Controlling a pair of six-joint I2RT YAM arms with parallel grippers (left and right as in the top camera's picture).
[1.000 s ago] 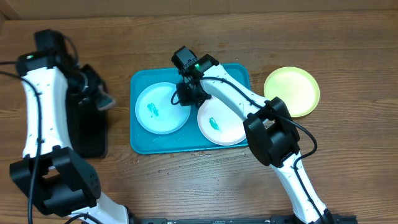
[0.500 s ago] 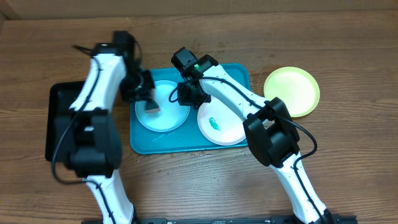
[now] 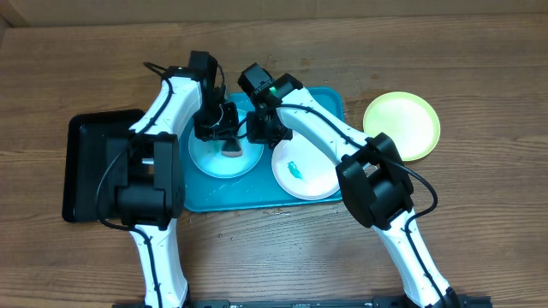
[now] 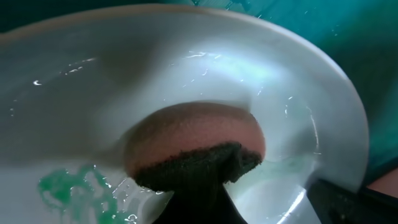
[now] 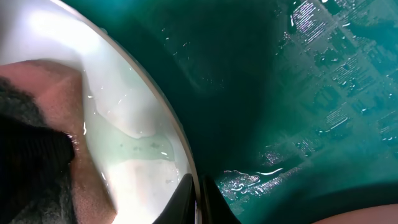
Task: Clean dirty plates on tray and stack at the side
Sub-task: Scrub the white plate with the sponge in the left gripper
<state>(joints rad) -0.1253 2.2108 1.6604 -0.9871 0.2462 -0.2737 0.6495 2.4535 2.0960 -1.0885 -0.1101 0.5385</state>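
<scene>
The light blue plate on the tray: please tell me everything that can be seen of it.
The light blue plate is round, smooth and glossy, and looks like plastic, with a shallow raised rim. It lies in the left half of the turquoise tray, beside the white plate. Its surface is wet and there is a green smear on it. The left hand presses a sponge onto its middle, and the right hand pinches its rim.

Three plates: a light blue plate (image 3: 210,161), a white plate (image 3: 312,178), a yellow-green plate (image 3: 402,124). Two trays: the turquoise tray (image 3: 330,99), a black tray (image 3: 90,167). One sponge (image 4: 193,146).
</scene>
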